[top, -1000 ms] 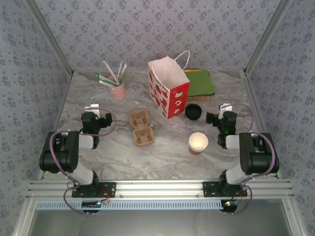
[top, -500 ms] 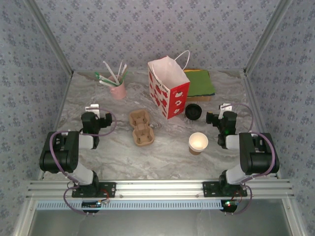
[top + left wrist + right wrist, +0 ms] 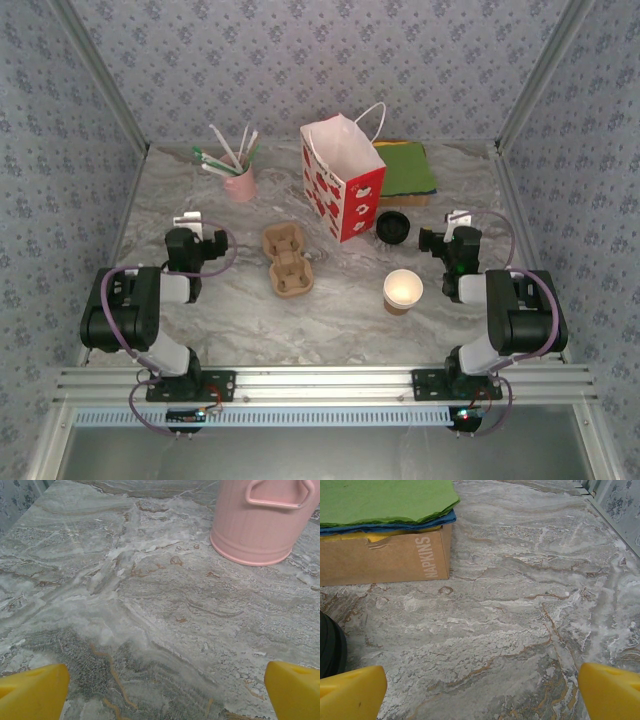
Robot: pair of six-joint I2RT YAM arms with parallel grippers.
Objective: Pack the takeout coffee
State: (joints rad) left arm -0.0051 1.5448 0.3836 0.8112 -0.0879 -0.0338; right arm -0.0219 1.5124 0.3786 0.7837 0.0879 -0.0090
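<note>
The takeout coffee, a brown cup with its black lid off, is in view. The lidless brown paper cup with a pale cream inside stands on the marble table, right of centre. The separate black round lid lies behind it, beside the red-and-white paper bag, which stands upright with its mouth open. My left gripper rests low at the left, open over bare marble. My right gripper is open too, just right of the black lid, with nothing between its yellow fingertips.
A cardboard cup carrier lies left of the bag. A pink mug holding straws stands at the back left. A napkin box topped with green sheets sits behind the bag. Patterned walls close in three sides.
</note>
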